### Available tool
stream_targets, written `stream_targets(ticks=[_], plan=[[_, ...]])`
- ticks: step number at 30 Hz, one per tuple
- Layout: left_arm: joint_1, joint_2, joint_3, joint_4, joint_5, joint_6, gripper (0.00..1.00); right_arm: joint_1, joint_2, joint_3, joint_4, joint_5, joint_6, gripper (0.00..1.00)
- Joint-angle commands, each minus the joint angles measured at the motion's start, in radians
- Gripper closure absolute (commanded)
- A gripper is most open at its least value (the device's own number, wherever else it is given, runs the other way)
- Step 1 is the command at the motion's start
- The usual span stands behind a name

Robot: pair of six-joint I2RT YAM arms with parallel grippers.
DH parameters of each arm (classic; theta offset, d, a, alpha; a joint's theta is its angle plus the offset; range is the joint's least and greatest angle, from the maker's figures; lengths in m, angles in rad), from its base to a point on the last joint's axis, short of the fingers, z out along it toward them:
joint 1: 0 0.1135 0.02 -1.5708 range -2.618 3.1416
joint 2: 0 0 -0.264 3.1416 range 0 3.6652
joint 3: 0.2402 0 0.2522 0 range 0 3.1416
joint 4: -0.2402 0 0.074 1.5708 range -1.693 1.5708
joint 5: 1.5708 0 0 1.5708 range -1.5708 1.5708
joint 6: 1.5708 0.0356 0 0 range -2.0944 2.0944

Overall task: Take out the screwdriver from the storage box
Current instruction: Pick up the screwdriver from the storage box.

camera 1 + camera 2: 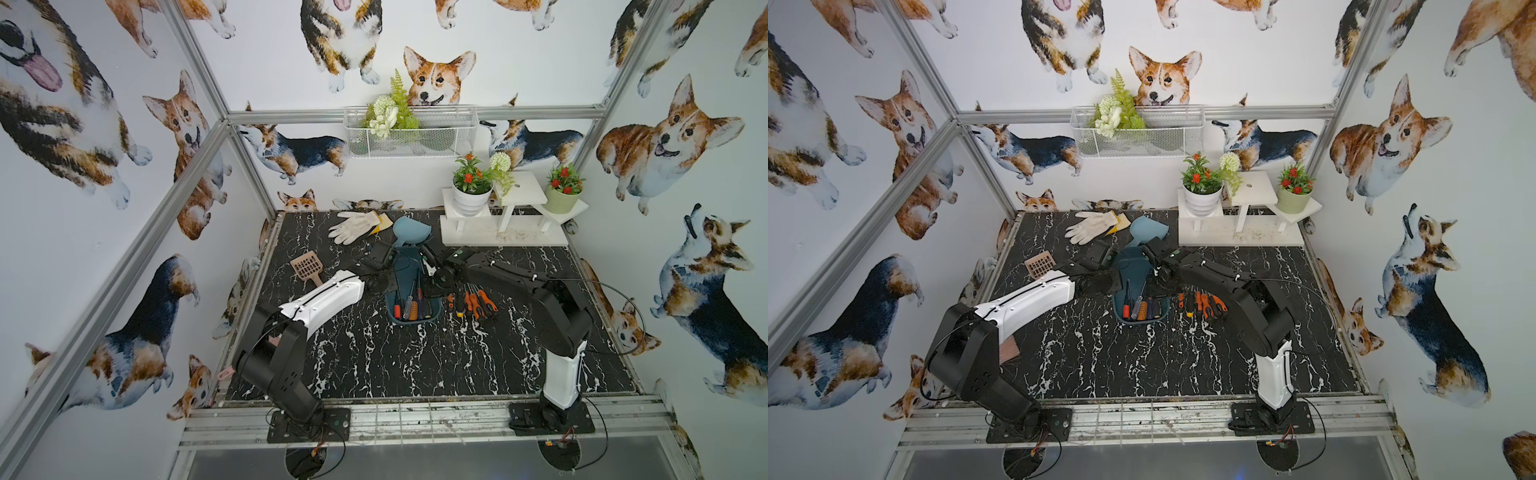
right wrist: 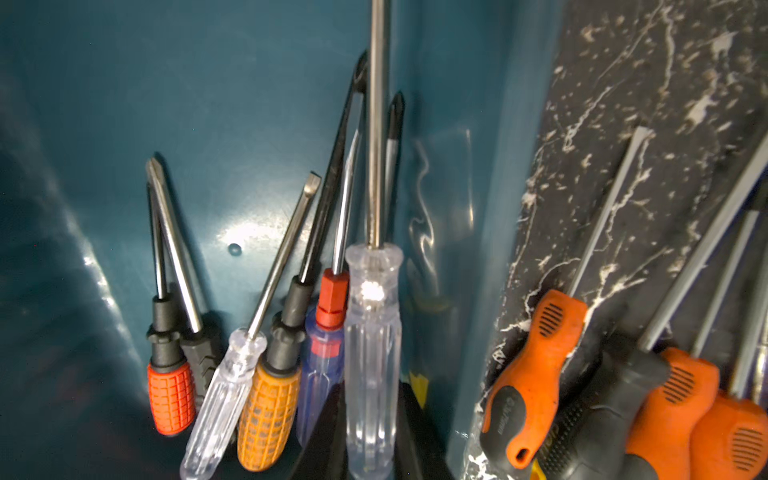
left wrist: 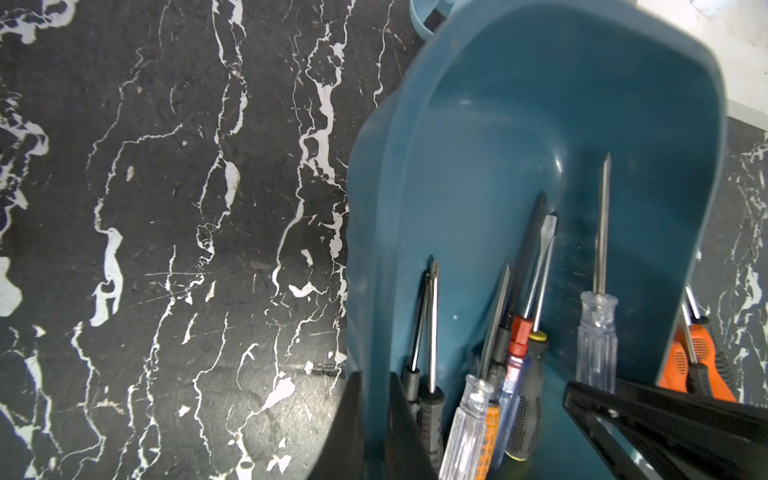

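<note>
My left arm (image 1: 286,365) and right arm (image 1: 540,291) match: mostly black, one glossy white screw-dotted shell (image 1: 328,295) each, skinny black cables (image 1: 643,332), black left gripper (image 3: 376,432) and right gripper (image 2: 370,453).

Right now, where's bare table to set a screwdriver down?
Widest bare patch: marble in front of the box, between the two arm bases. Smaller one between scoop and glove. Crowded: orange screwdrivers beside the box, and back edge with dustpan, plant stand.

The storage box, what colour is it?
Dark teal-blue storage box, clearest in the left wrist view.
</note>
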Motion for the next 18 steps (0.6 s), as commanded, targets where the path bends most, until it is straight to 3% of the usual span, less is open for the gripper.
stream_targets(ticks=[1, 11, 18], plan=[[-0.002, 0.0, 0.01, 0.027, 0.004, -0.009, 1.0, 0.0, -0.022, -0.013, 0.04, -0.014, -0.017, 1.0], [-0.002, 0.011, 0.027, 0.029, 0.011, -0.014, 1.0, 0.002, -0.028, -0.011, 0.046, -0.052, -0.029, 1.0], [0.0, 0.013, 0.024, 0.028, 0.009, -0.016, 1.0, 0.002, -0.073, -0.017, 0.038, -0.004, -0.049, 1.0]])
